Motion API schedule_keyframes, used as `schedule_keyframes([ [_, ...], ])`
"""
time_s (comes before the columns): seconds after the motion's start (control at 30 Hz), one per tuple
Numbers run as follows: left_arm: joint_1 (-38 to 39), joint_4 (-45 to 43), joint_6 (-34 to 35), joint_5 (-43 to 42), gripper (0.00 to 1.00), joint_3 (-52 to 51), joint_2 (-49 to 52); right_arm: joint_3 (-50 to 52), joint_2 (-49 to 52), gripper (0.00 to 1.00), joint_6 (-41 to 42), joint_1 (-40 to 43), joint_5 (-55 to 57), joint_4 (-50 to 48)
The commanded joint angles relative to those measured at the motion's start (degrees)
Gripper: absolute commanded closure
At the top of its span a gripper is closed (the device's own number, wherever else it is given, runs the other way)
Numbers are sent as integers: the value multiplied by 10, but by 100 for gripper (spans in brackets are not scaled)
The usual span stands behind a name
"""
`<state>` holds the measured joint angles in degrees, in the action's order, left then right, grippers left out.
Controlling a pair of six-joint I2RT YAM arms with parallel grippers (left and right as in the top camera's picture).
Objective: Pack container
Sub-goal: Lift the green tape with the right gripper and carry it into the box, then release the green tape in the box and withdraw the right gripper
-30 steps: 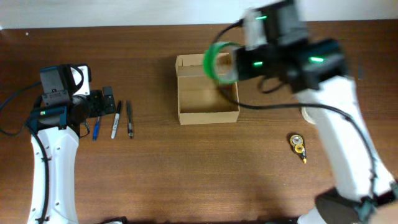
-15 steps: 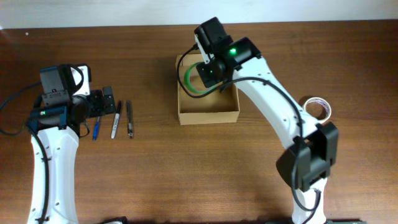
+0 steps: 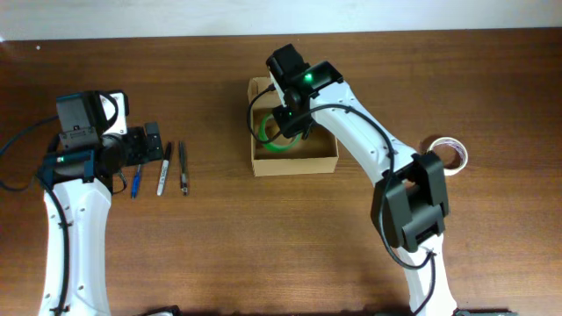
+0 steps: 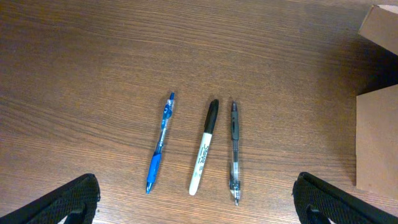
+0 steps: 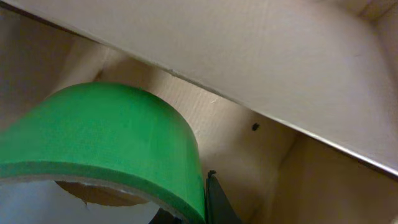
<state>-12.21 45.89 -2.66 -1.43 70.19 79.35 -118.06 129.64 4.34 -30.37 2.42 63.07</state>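
Observation:
The container (image 3: pixel 294 163) is a small tan cardboard box, open, at the table's centre back. My right gripper (image 3: pixel 283 125) is down inside its left half, shut on a green tape roll (image 3: pixel 271 140). In the right wrist view the green tape roll (image 5: pixel 106 140) fills the lower left, with a dark finger (image 5: pixel 217 202) against its side and the container's inner walls (image 5: pixel 261 68) close around. My left gripper (image 4: pixel 199 208) is open and empty, hovering over three pens at the left. The container's edge (image 4: pixel 376 143) shows at the right of the left wrist view.
A blue pen (image 3: pixel 136 183), a white marker (image 3: pixel 164 171) and a black pen (image 3: pixel 183 168) lie side by side left of the box. They also show in the left wrist view: blue pen (image 4: pixel 160 143), marker (image 4: pixel 204 148), black pen (image 4: pixel 234 152). A white tape roll (image 3: pixel 450 154) lies at the right.
My right arm swung in from the back right and lowered the green tape roll into the box's left half. The left arm has not moved.

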Motion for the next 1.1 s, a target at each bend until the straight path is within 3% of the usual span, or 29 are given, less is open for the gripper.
schedule_keyframes([
  [0.0,-3,0,-11,2,1,10,3,2,14,96,6,0,-19,-4],
  [0.6,-3,0,-11,2,1,10,3,3,49,96,6,0,-22,-30],
  [0.7,-3,0,-11,2,0,10,3,2,49,87,6,0,-25,-31],
  [0.77,-3,0,-11,2,1,10,3,-3,44,87,6,0,-25,-25],
  [0.9,-3,0,-11,2,0,10,3,-34,19,66,6,1,-23,5],
  [1.07,-3,0,-11,2,0,10,3,-159,-11,61,6,1,2,101],
])
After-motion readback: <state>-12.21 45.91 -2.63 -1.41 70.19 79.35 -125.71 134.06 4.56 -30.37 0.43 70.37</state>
